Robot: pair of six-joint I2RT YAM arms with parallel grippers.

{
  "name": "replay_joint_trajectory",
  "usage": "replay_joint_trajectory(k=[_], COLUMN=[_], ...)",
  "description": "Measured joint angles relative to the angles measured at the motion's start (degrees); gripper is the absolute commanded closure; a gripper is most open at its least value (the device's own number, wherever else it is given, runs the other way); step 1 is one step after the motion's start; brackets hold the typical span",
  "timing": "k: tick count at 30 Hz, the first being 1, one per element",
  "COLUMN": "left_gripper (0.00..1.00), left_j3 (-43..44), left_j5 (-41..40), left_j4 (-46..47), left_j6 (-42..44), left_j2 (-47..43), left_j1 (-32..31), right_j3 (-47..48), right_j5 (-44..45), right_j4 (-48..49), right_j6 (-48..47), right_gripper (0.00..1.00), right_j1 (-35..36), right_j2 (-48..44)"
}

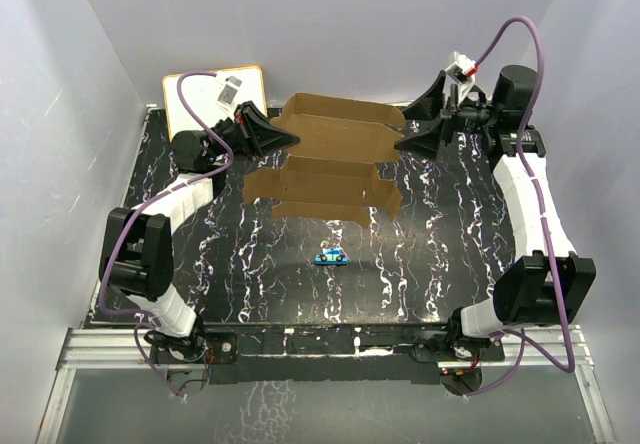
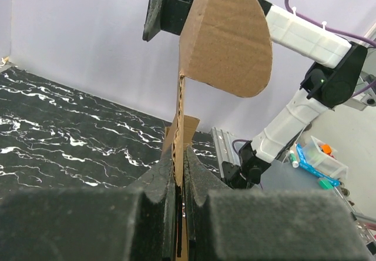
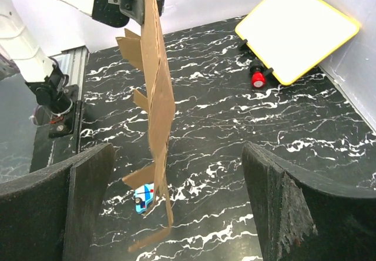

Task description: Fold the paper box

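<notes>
The paper box (image 1: 325,159) is hanging above the tabletop (image 1: 250,274); the left gripper (image 1: 290,136) is pinching its edge, while the right gripper (image 1: 405,129) is standing wide open.

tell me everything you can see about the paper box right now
The paper box is a plain brown corrugated cardboard sheet, die-cut with flaps, tabs and one rounded flap, not yet folded into a carton. It is held up over the black marbled table. The left gripper is shut on one end. The right gripper stands open on either side of the opposite end, not touching it.
</notes>
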Motion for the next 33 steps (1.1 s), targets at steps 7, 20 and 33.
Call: replay_joint_trajectory(k=[7, 20, 33], left_gripper=[1.00, 1.00, 1.00], left_j3=[0.00, 0.00, 0.00], left_j5=[0.68, 1.07, 1.07], left_j4=[1.64, 1.92, 1.16], left_j6=[-0.87, -1.07, 0.02], left_j2=[0.11, 0.42, 0.46], left_j1=[-0.15, -0.61, -0.61], right_j3=[6.12, 7.13, 8.31], right_j5=[6.78, 10.40, 9.31], right_j4=[-11.72, -21.24, -21.53], right_j6=[-6.45, -12.24, -11.93], right_gripper=[0.03, 0.59, 0.54], right_j1=[7.13, 11.13, 11.15], right_j2=[2.60, 5.73, 5.73])
